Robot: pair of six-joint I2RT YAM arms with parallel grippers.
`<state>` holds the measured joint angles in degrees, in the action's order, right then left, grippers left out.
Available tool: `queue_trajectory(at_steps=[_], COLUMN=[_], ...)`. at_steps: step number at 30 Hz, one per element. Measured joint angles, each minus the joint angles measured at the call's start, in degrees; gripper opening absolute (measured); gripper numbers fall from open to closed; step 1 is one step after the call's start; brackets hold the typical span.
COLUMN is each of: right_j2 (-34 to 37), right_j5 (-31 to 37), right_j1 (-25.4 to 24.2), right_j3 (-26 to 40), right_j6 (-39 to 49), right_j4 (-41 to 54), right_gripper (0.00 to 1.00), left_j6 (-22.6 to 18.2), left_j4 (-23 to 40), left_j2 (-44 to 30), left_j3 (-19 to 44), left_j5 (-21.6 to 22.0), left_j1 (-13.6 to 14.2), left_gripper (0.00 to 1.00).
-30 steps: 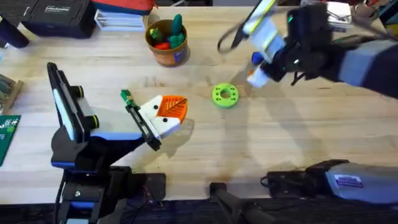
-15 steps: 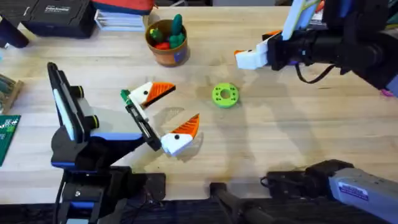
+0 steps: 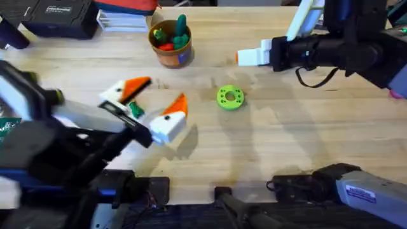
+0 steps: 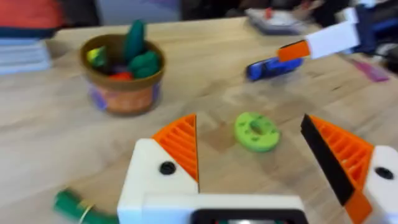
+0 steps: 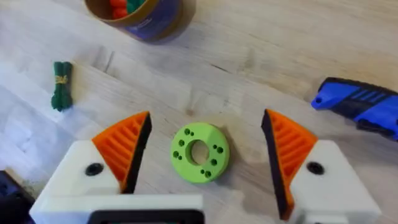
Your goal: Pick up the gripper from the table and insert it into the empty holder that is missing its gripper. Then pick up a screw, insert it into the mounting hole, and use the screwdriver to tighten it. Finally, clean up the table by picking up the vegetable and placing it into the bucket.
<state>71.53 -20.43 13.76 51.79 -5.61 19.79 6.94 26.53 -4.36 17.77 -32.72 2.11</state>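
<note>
The vegetable (image 3: 133, 108), a small green bundle, lies on the table beneath my left gripper (image 3: 159, 94), whose orange-tipped white fingers stand open with it outside the left one. It also appears as the green vegetable (image 5: 61, 84) in the right wrist view. My left gripper (image 4: 249, 121) holds nothing. At the back, the brown bucket (image 3: 170, 41) carries several toy vegetables. My right gripper (image 3: 245, 57) hovers open and empty at the back right, its orange pads (image 5: 124, 146) wide apart. The blue screwdriver (image 5: 360, 106) lies on the table near it. The loose gripper, the holder and the screw are out of view.
A round green disc (image 3: 229, 97) with holes sits mid-table, right of my left gripper. Boxes and a black case (image 3: 57, 16) line the back left edge. A circuit board (image 3: 7, 127) lies at the far left. Bare wood spreads across the front right.
My left gripper opened from shut and moved left, and its arm rose close under the camera. My right gripper swung up and to the left, levelling out at the back.
</note>
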Motion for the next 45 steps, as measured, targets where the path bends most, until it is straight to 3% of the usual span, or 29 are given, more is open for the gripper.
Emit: queue_trajectory(at_steps=[4, 8, 17, 24, 28, 29, 38, 45], right_j2=[0.00, 0.00, 0.00, 0.00, 0.00, 0.00, 0.00, 0.00], right_j5=[-0.07, -0.17, -0.24, -0.24, -0.23, -0.23, -0.23, -0.24], right_j1=[0.00, 0.00, 0.00, 0.00, 0.00, 0.00, 0.00, 0.00], right_j3=[0.00, 0.00, 0.00, 0.00, 0.00, 0.00, 0.00, 0.00], right_j6=[-0.88, -1.92, -2.56, -2.58, -2.58, -2.58, -2.60, -2.60], right_j4=[-0.02, 0.00, 0.00, -0.05, -0.67, -1.13, -1.33, -1.35], right_gripper=[0.994, 0.994, 0.994, 0.994, 0.994, 0.994, 0.994, 0.994], left_j6=[-2.08, -2.87, -1.47, 10.84, 14.82, 17.13, 20.77, 27.14], left_j4=[12.77, 16.04, 15.05, 18.78, 18.04, 16.97, 9.26, 6.97], left_j2=[-7.92, -16.20, -22.16, -25.21, -31.55, -37.61, -59.26, -70.69], left_j3=[11.37, 17.40, 18.86, 18.88, 18.88, 18.88, 18.90, 18.90], left_j5=[10.63, 17.71, 20.27, 31.09, 37.37, 40.19, 43.29, 43.29], left_j1=[0.00, 0.00, 0.00, 0.00, 0.00, 0.00, -0.02, -2.19], left_gripper=[0.986, 0.985, 0.985, 0.985, 0.985, 0.985, 0.986, 0.989])
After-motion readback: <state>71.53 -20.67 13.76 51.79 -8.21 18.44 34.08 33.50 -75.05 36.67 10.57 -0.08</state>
